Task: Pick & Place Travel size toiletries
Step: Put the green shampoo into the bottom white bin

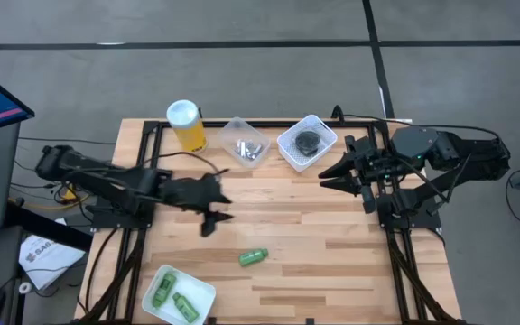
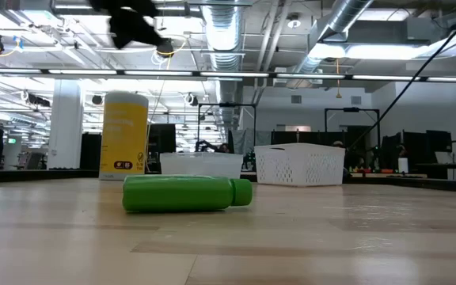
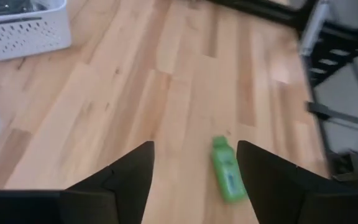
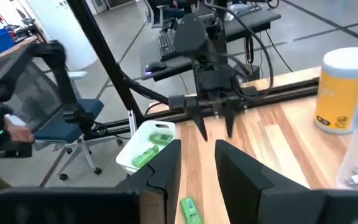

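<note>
Large workshop hall with exposed ducts and strip lights behind; pale wooden table (image 1: 314, 226) in front, carrying everything.

Sorting looks partly done. 2 green mini bottles (image 1: 173, 297) already lying in the white tray (image 1: 199, 291) at the near-left corner. 1 loose green bottle (image 1: 253, 257) on its side on bare wood near the table's middle, well apart from that tray, so not yet placed. Slim silvery tubes (image 1: 247, 151) in the clear tub (image 1: 230, 133) at the far edge; a dark round piece (image 1: 307, 140) in the white basket (image 1: 326, 142) beside it, exact count of pieces there not readable. Tall yellow canister (image 1: 188, 125) upright at the far-left end of that row, not part of the job.

Left tool (image 1: 214, 217) raised above the table, fingers spread apart and empty, loose bottle ahead of them and slightly off to one side in the left wrist view. Probably lining up for that last bottle. Right tool (image 1: 335, 176) held over the right part of the table near the basket, fingers only narrowly parted, nothing between them.

Remaining, by this reading: lower over the loose bottle, clamp it, carry it to the tray with the other 2.
</note>
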Available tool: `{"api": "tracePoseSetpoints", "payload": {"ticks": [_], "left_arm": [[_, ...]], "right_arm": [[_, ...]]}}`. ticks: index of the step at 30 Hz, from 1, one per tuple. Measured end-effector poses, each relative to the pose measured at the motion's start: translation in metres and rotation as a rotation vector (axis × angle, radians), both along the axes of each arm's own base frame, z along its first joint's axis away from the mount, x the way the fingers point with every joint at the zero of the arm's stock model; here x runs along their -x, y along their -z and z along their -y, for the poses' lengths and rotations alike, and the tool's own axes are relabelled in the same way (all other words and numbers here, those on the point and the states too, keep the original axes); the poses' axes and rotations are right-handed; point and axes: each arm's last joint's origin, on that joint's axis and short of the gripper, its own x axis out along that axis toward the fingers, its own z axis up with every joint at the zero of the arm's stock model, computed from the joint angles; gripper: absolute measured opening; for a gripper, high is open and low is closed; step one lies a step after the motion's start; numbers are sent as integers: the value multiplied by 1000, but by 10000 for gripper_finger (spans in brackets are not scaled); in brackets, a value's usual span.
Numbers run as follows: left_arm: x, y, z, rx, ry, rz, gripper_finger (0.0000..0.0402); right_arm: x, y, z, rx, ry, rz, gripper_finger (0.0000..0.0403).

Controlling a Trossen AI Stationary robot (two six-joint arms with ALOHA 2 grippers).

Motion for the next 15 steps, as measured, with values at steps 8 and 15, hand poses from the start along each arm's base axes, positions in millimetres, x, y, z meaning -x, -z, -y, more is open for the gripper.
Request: {"api": "tracePoseSetpoints", "payload": {"ticks": [8, 15], "left_arm": [[-89, 16, 2, -86, -12, -122, 237], [-131, 41, 20, -37, 4, -189, 237]], "right_arm": [[6, 8, 4, -1, 90, -94, 93], [6, 9, 4, -68, 116, -113, 93]]}}
